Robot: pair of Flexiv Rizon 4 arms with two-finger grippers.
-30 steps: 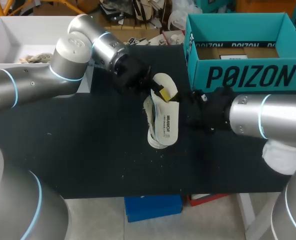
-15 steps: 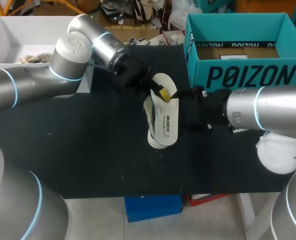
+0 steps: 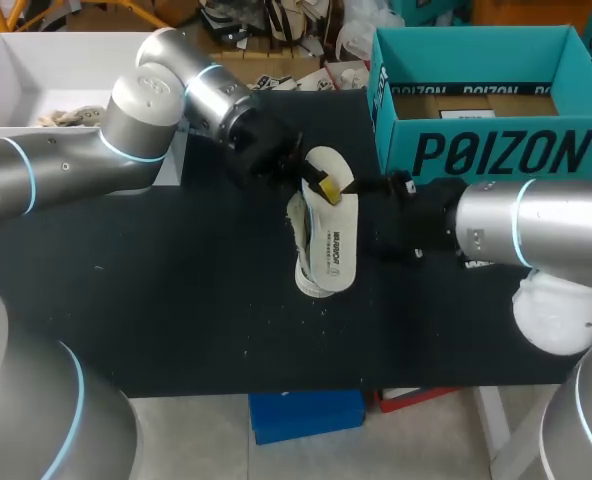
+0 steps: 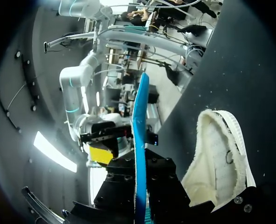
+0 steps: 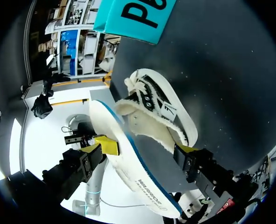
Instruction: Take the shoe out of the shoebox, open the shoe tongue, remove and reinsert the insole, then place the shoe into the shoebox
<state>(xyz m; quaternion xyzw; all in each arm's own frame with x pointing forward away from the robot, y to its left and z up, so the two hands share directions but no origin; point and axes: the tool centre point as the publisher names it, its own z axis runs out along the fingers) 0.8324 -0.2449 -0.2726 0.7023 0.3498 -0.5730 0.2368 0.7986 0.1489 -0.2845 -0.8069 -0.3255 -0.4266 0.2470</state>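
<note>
Head view: insole held at the mouth of shoe on table, top end pinched by left gripper; right gripper, jaws spread astride it, presumably to steady reinsertion.

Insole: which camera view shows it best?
The right wrist view: the insole shows nearly its whole length, white face and blue edge, beside the shoe. The head view shows its printed white face from above, overlapping the shoe. The left wrist view sees it edge-on, a thin blue strip.
</note>
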